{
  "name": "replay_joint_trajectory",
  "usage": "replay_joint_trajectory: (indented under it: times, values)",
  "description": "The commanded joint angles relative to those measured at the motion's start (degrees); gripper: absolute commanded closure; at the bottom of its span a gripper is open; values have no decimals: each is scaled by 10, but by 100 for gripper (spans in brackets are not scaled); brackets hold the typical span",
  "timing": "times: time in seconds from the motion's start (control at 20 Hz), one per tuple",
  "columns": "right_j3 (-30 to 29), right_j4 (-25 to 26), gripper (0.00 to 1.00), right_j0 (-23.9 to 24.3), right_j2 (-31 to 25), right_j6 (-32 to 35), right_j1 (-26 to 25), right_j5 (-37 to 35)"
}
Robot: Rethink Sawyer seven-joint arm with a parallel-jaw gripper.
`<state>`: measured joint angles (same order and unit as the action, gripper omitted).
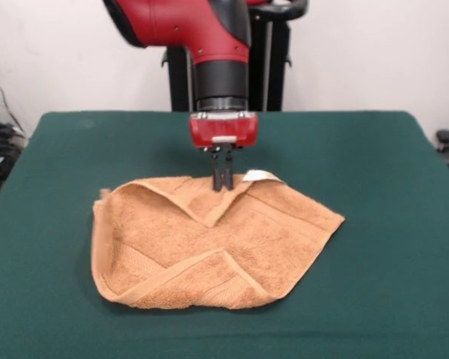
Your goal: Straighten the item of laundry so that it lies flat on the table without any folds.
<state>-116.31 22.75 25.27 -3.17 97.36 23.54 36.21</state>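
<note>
Front view: the red and black arm [202,34] descends from above and ends in a gripper [223,179] whose two dark fingers [218,173] hang close together at the far edge of the towel [209,243]. They appear to be pinching the cloth there, though the contact itself is hard to make out. The orange-tan towel lies near the middle of the green table [389,284], slightly toward the near side. It is not flat: corners are folded inward over its centre, the hemmed edges forming diagonal ridges that meet in the middle. A small white tag [259,176] shows at the far edge, just beside the fingers.
</note>
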Motion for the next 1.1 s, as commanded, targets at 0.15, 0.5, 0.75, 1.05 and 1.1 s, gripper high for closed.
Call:
replay_joint_trajectory:
  times: [0.15, 0.5, 0.75, 1.05, 1.1]
  values:
    - [-112, -84, 100, -61, -10, 130, 101, -112]
    - [-109, -88, 100, -59, -9, 126, 87, -99]
    - [-99, -82, 100, -54, -11, 126, 66, -85]
    - [-88, -75, 100, -49, -11, 132, 30, -56]
    - [-86, -75, 100, -49, -8, 131, 16, -54]
